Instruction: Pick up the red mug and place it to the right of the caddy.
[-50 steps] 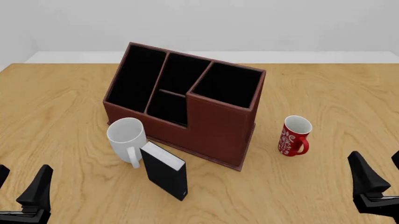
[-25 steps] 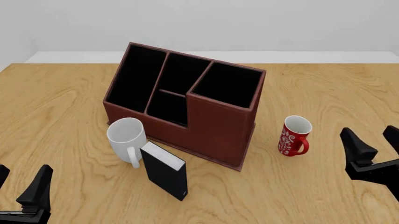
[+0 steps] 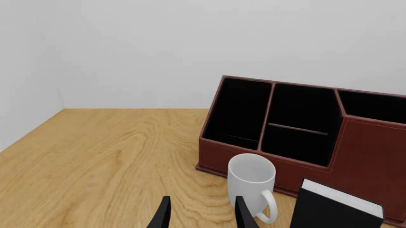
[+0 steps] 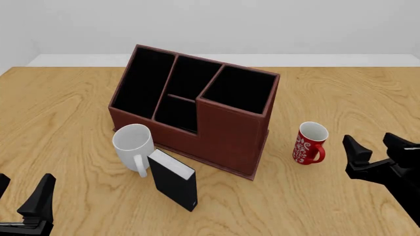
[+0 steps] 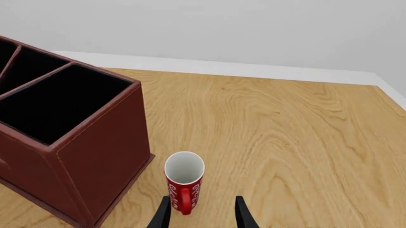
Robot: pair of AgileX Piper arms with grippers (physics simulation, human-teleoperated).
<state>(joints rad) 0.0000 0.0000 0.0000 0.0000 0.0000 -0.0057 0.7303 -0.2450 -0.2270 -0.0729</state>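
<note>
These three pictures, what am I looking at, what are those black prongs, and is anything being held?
It is a simulated two-armed robot at a wooden table. One picture looks down from behind the arms; the other two come from cameras on each wrist. The black prongs are gripper fingers: the left gripper sits low near the table's front edge, and the right gripper is beside the red mug. Both are open and hold nothing. On the table stand a red-brown caddy, a white mug and a small black book. The red mug stands upright, right of the caddy.
</note>
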